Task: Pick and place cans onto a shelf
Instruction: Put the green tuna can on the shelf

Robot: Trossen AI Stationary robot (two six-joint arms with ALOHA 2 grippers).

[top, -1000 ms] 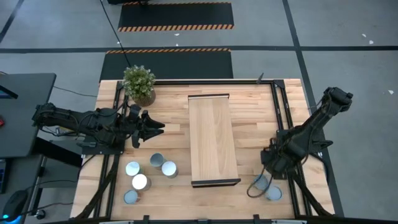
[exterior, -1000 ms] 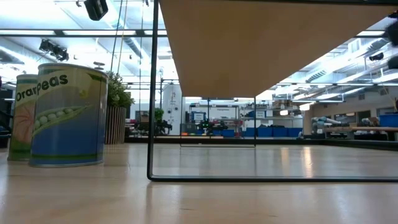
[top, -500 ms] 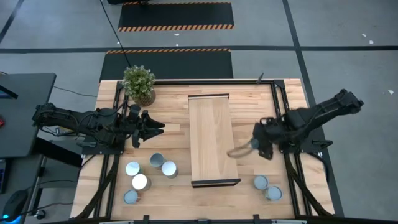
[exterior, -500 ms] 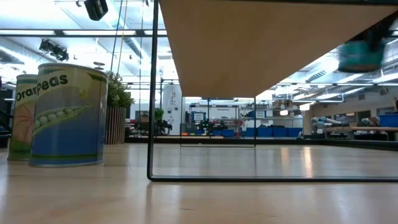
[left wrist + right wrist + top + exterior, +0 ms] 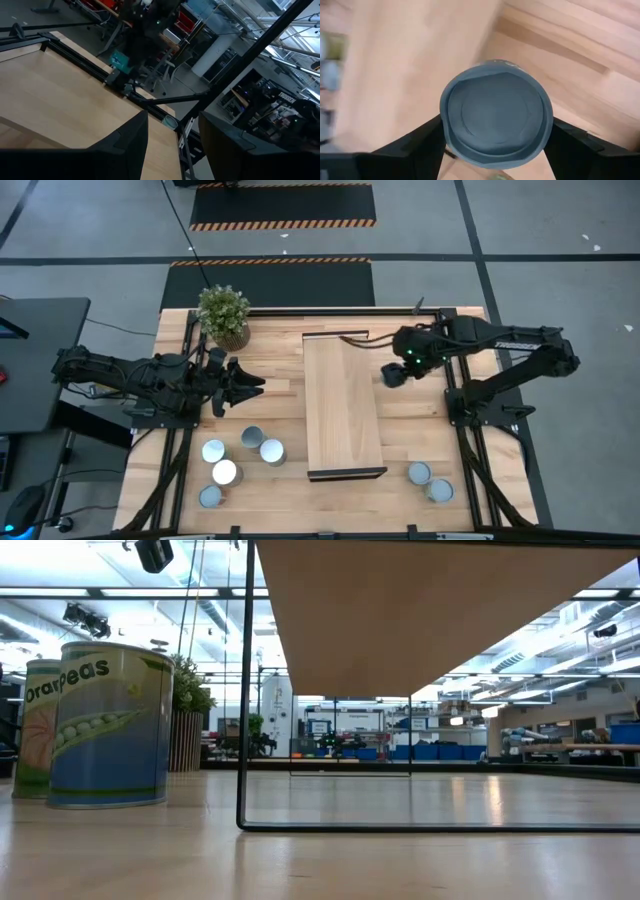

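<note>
The shelf (image 5: 343,402) is a light-wood plank raised over the table's middle; the low view shows its underside (image 5: 420,610). Several cans (image 5: 252,438) stand upright on the table near-left of it, and two of them show large in the low view (image 5: 110,725). Two more cans (image 5: 428,481) stand at the near right. My right gripper (image 5: 393,374) is shut on one can (image 5: 497,125) just right of the shelf's far half. My left gripper (image 5: 258,383) (image 5: 172,120) is open and empty, left of the shelf. My right gripper pinches the can's side wall (image 5: 445,125) between its two fingers (image 5: 415,145), one on each opposite side. The can's round end (image 5: 497,117) faces the wrist camera. The can is lifted clear, over the table beside the shelf's right edge.
A potted plant (image 5: 224,316) stands at the far left of the table. Dark metal frame rails (image 5: 452,360) run along the table's left and right sides. The shelf's thin black legs (image 5: 241,690) stand on the tabletop. Bare tabletop lies under the shelf.
My right gripper has risen from the near right corner with a can and gone toward the far edge and the shelf, turning as it went. It leaves two cans standing there. The can is now lifted clear beside the shelf's right edge.
</note>
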